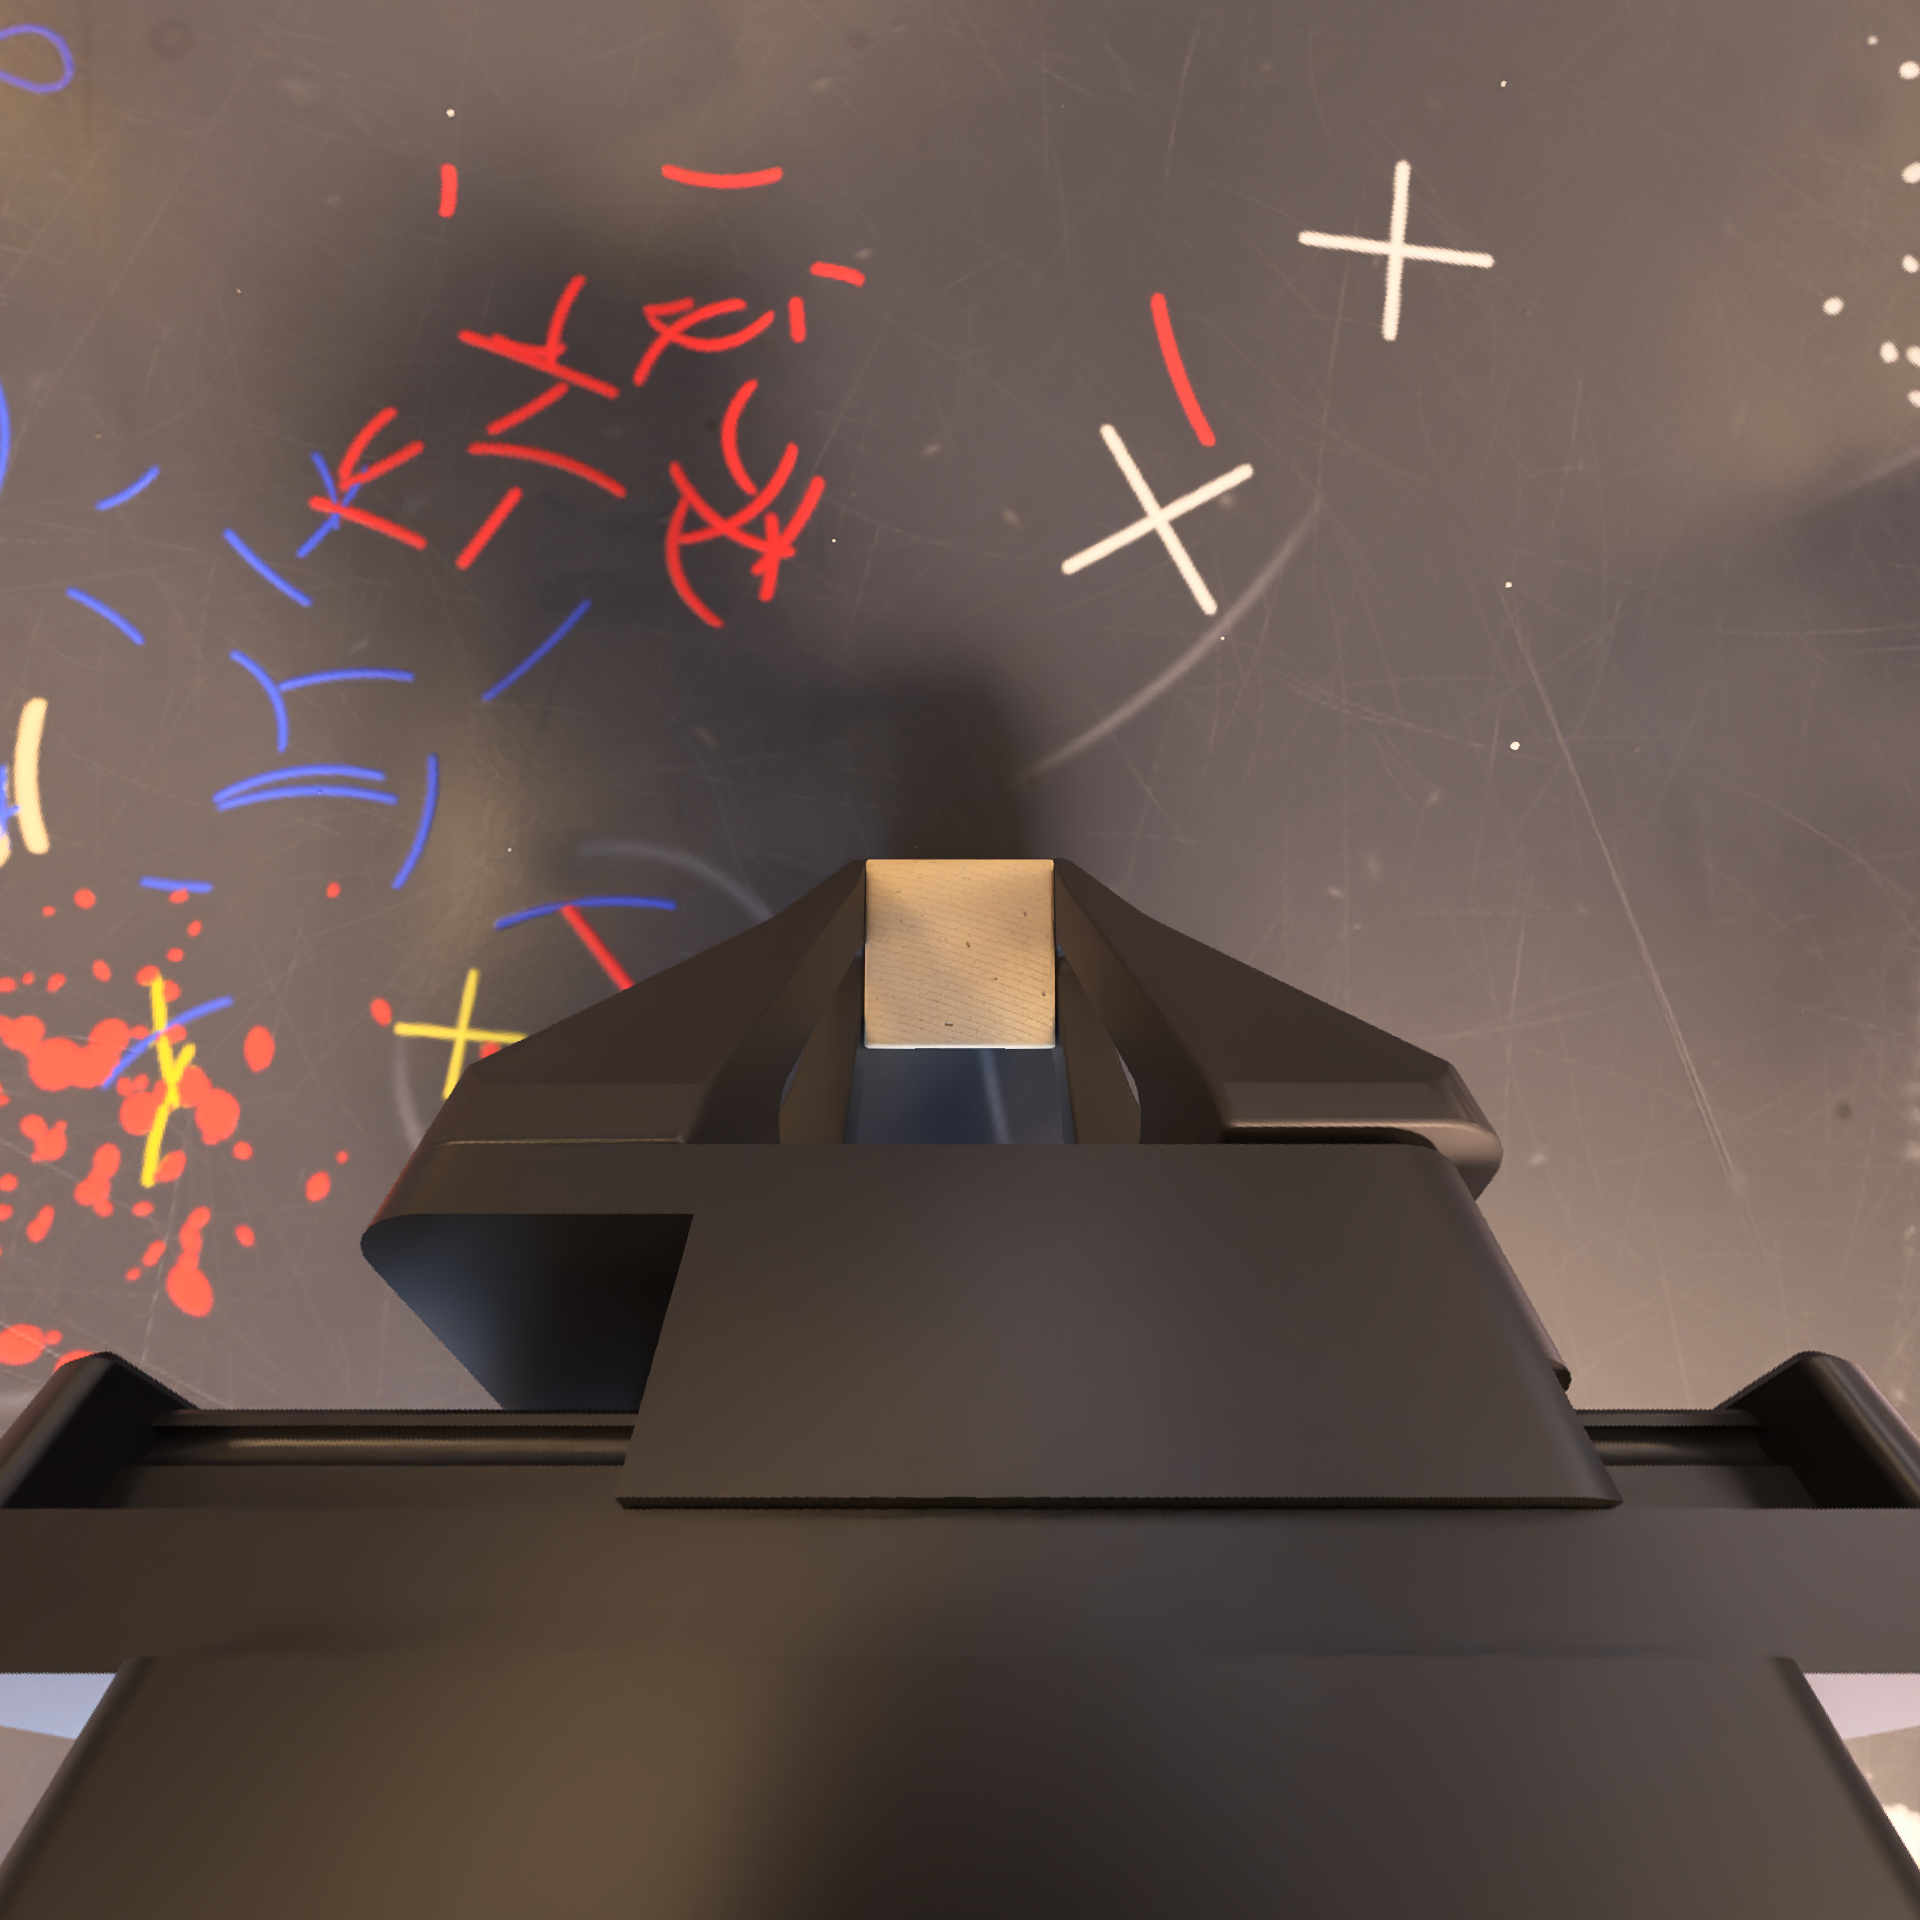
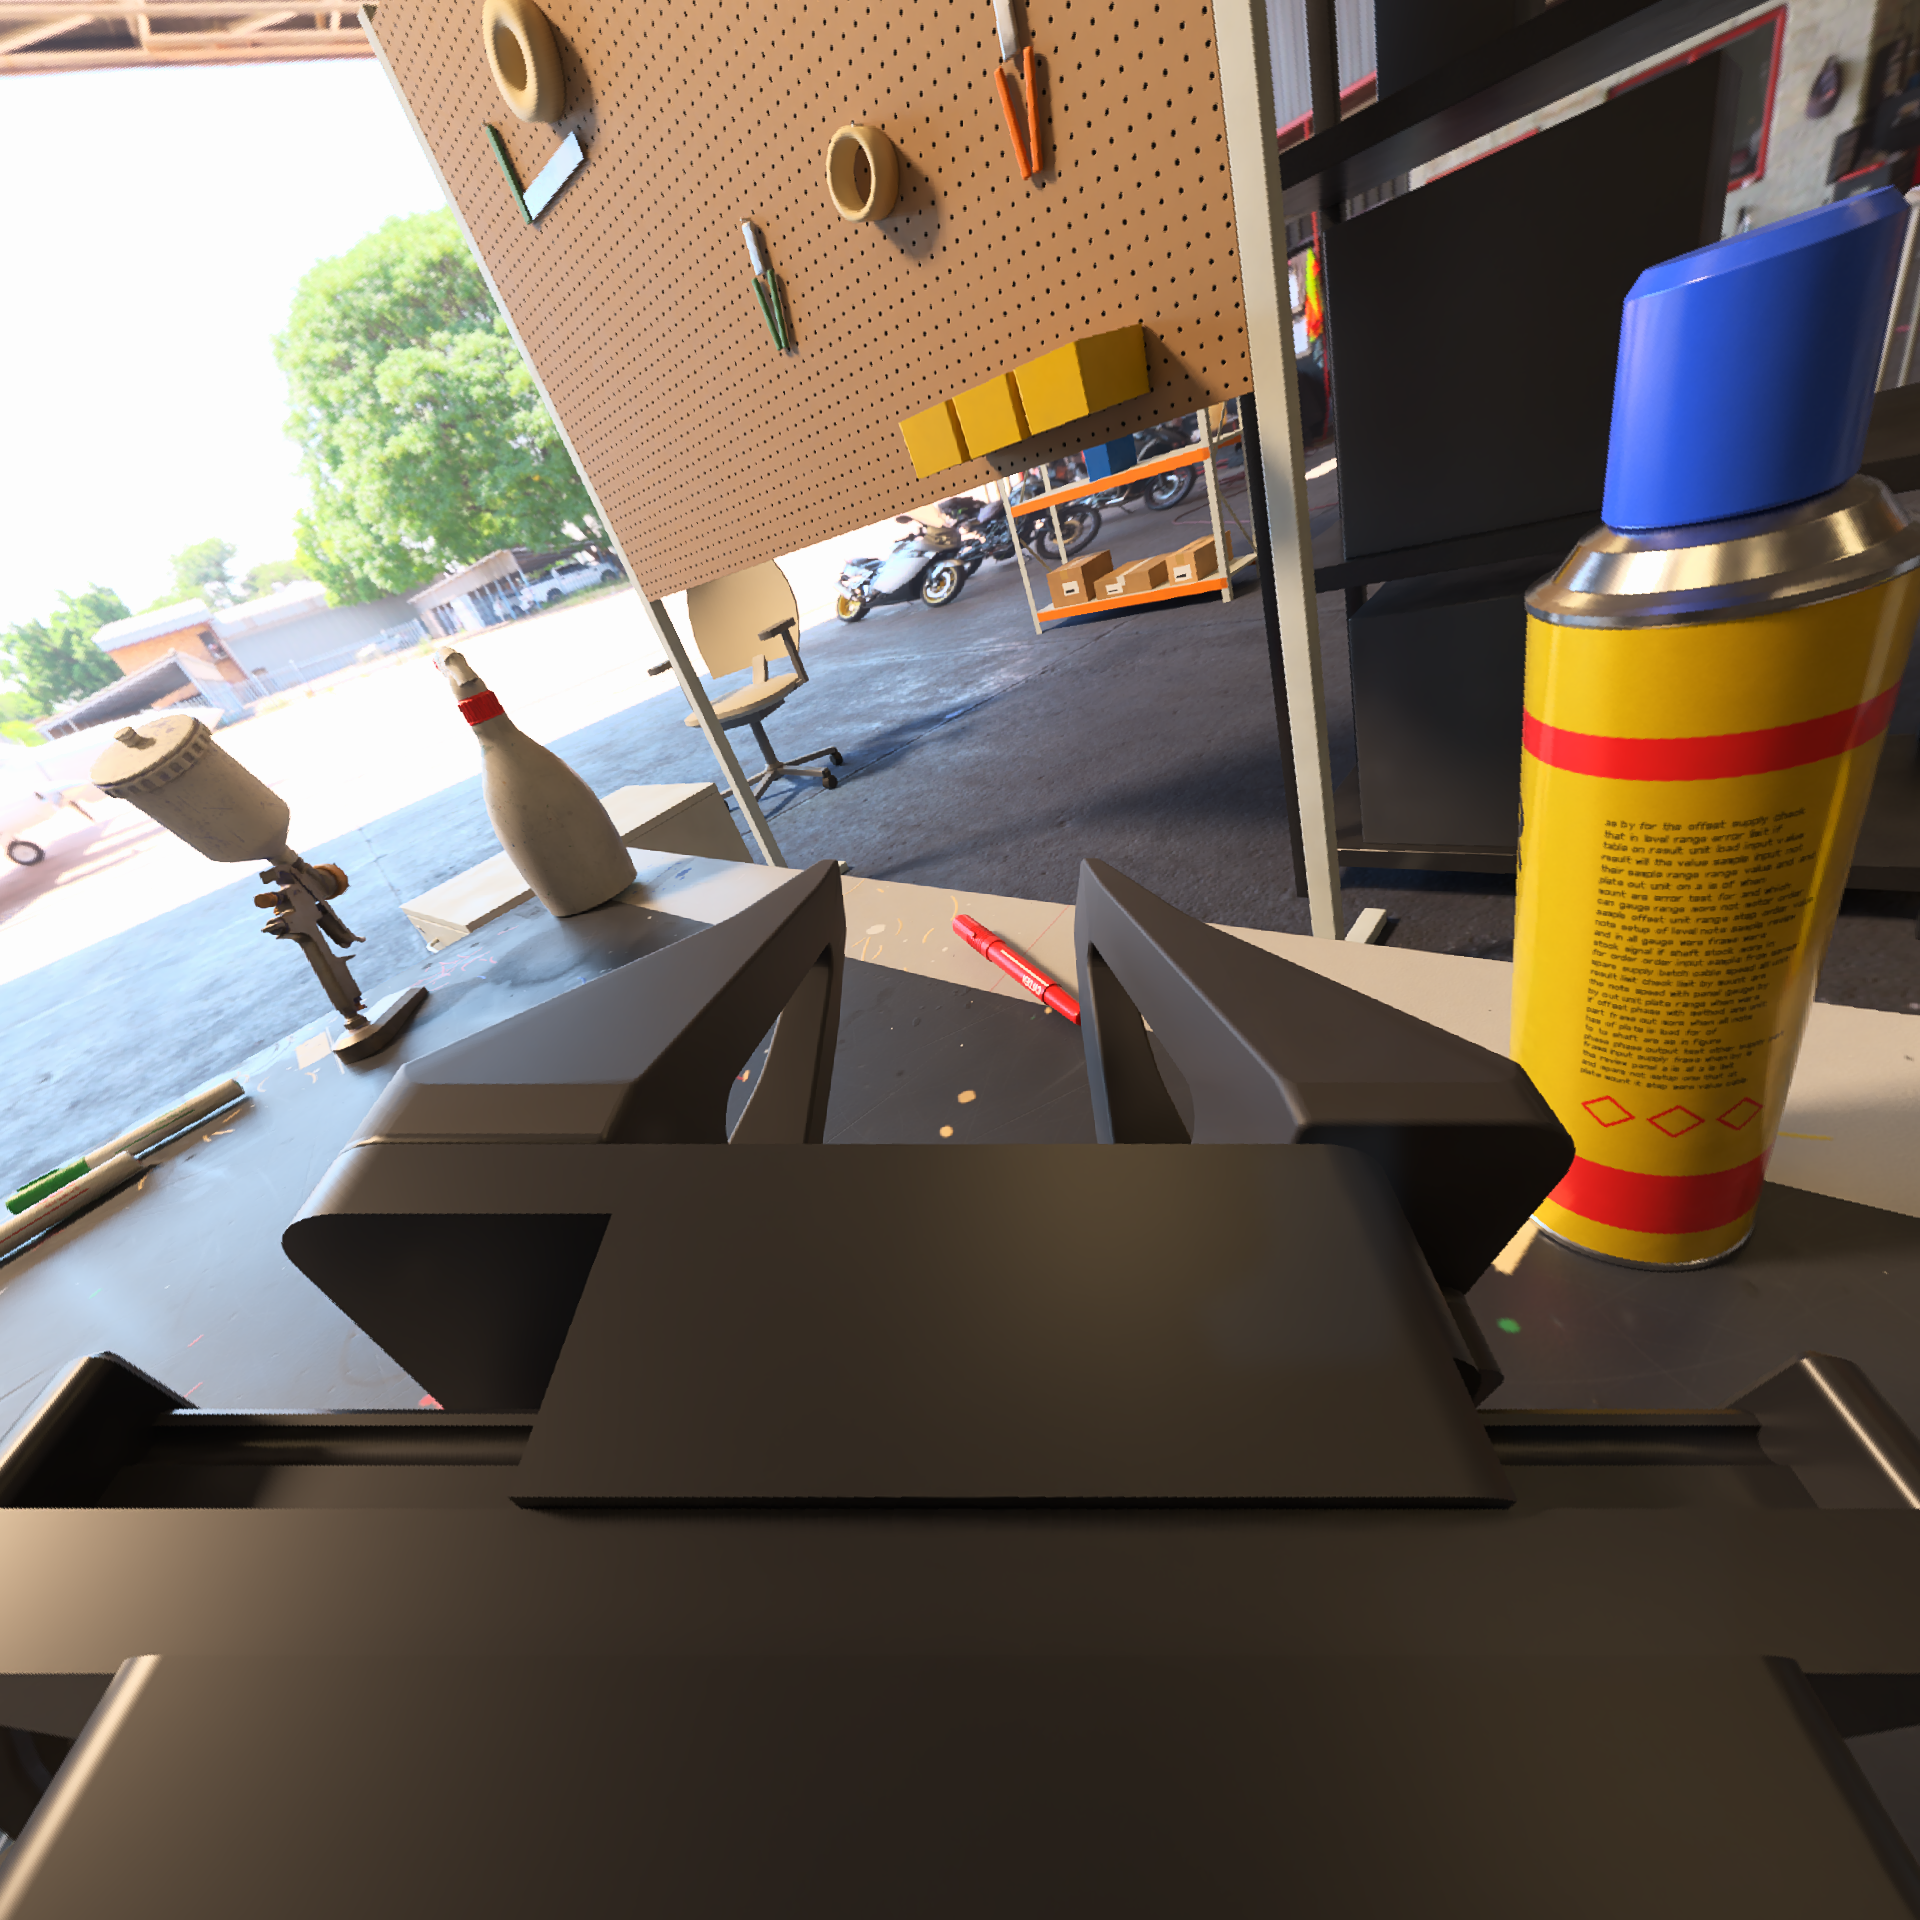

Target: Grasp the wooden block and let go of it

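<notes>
Your left gripper (image 1: 959, 951) pinches the pale square wooden block (image 1: 959, 953) between its fingertips, over the dark, paint-marked counter (image 1: 1455, 727); no counter edge shows there. Your right gripper (image 2: 959, 997) stands spread and empty, beside the yellow, blue-capped spray can (image 2: 1704, 831) and before a red marker pen (image 2: 1013, 968).

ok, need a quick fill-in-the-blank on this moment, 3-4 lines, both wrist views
1. The left claw is shut on the wooden ____.
2. The right claw is open and holds ____.
3. The spray can beside the right claw has a yellow body and a ____ cap.
4. The marker lying beyond the right claw's fingertips is ____.

Missing words: block; nothing; blue; red
</notes>
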You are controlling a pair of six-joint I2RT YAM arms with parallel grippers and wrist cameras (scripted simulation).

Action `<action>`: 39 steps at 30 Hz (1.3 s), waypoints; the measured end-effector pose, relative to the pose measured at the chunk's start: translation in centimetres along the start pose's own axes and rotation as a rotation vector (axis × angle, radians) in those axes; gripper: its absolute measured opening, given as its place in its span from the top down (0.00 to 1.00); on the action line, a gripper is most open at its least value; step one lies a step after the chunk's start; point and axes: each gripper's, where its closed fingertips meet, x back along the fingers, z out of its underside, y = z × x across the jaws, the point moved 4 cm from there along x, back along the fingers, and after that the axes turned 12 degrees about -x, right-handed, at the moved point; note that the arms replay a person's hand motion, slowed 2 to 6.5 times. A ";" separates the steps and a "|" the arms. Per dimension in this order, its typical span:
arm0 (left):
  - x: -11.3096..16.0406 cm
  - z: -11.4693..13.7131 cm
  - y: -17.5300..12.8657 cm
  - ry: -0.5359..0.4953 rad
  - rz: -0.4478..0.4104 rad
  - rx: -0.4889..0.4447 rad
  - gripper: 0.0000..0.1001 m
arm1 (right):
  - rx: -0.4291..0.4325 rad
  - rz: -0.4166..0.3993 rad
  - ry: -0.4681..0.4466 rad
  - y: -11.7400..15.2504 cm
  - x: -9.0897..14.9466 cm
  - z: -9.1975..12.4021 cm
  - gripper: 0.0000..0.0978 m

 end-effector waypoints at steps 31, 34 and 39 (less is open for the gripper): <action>0.9 1.0 1.0 -0.008 0.036 0.005 0.72 | -0.003 -0.004 0.011 0.1 -0.1 0.2 0.61; 1.1 1.0 0.7 -0.003 0.059 0.015 0.68 | -0.001 -0.003 0.012 0.1 -0.1 0.2 0.61; 2.2 0.3 0.8 -0.052 0.082 0.028 0.40 | -0.003 -0.003 0.016 0.1 -0.1 0.3 0.60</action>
